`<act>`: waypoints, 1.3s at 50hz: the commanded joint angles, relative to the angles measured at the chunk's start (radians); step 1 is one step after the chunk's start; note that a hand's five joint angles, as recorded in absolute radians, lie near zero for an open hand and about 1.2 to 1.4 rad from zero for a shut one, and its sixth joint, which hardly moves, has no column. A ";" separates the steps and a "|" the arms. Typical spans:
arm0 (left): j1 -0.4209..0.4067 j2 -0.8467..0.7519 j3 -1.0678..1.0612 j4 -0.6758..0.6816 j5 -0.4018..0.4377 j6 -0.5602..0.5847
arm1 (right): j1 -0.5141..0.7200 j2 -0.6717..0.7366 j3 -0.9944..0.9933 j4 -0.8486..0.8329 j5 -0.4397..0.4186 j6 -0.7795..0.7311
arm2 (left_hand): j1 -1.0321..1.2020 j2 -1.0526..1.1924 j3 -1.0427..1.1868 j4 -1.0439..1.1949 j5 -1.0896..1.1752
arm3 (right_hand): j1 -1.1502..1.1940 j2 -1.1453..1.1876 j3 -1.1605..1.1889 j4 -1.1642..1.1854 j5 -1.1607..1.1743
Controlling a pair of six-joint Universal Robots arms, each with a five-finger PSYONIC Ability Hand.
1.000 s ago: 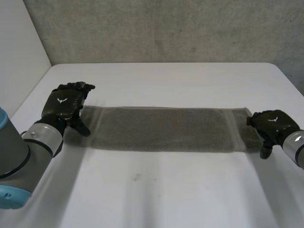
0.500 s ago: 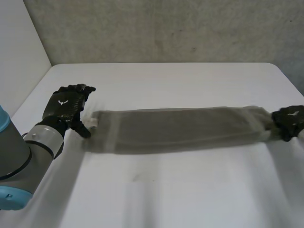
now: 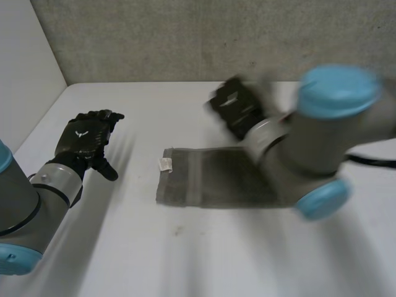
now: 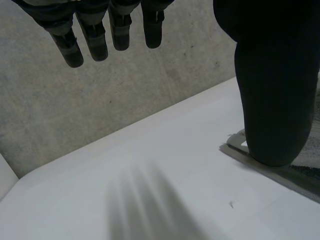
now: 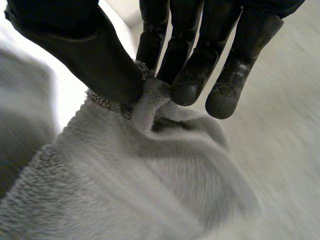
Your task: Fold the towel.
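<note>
A grey towel (image 3: pixel 207 179) lies across the middle of the white table (image 3: pixel 204 260), with a small white label (image 3: pixel 165 164) at its far-left corner. My right hand (image 3: pixel 237 109) hangs above the towel, its arm swung across the table. In the right wrist view the thumb and fingers of my right hand (image 5: pixel 187 55) pinch a bunched edge of the towel (image 5: pixel 130 190). My left hand (image 3: pixel 86 137) hovers at the table's left, apart from the towel, fingers straight. In the left wrist view the towel's end (image 4: pixel 280 172) lies just past the thumb of my left hand (image 4: pixel 270 90).
A grey concrete wall (image 3: pixel 204 37) runs along the table's far edge. A white panel (image 3: pixel 25 68) stands to the left. My right arm's big joint (image 3: pixel 322 148) hangs over the towel's right part and hides it.
My right hand closed on the towel's right end, pulled it right, then carried it up and leftward over the towel. The towel's left end slid away from my still left hand.
</note>
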 commanded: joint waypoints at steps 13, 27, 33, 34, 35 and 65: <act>0.001 -0.025 -0.002 0.023 0.002 0.004 | 0.163 0.082 0.054 -0.002 -0.009 0.092 | 0.000 0.011 0.013 0.011 -0.030 | -1.142 -1.134 -1.159 -1.162 -1.145; -0.001 -0.036 -0.003 0.028 0.001 0.006 | -0.192 -0.213 0.451 0.009 -0.022 0.353 | 0.000 0.011 0.013 0.011 -0.030 | -1.142 -1.134 -1.159 -1.162 -1.145; -0.004 -0.044 -0.003 0.029 0.001 0.006 | -0.314 -0.185 0.588 -0.050 -0.079 0.285 | 0.000 0.011 0.013 0.011 -0.030 | -1.142 -1.134 -1.159 -1.162 -1.145; -0.004 -0.044 -0.003 0.029 0.001 0.006 | -0.329 -0.159 0.606 -0.086 -0.103 0.276 | 0.000 0.011 0.013 0.011 -0.030 | -1.045 -1.037 -1.062 -1.065 -1.048; -0.004 -0.045 -0.003 0.028 0.001 0.006 | -0.329 -0.159 0.606 -0.086 -0.104 0.276 | 0.000 0.011 0.013 0.011 -0.030 | -1.044 -1.035 -1.061 -1.064 -1.046; -0.121 0.044 0.377 -0.225 -0.079 -0.209 | 0.188 0.238 -0.108 0.201 -0.147 0.051 | 0.006 0.017 0.019 0.017 -0.024 | 0.080 0.088 0.062 0.060 0.077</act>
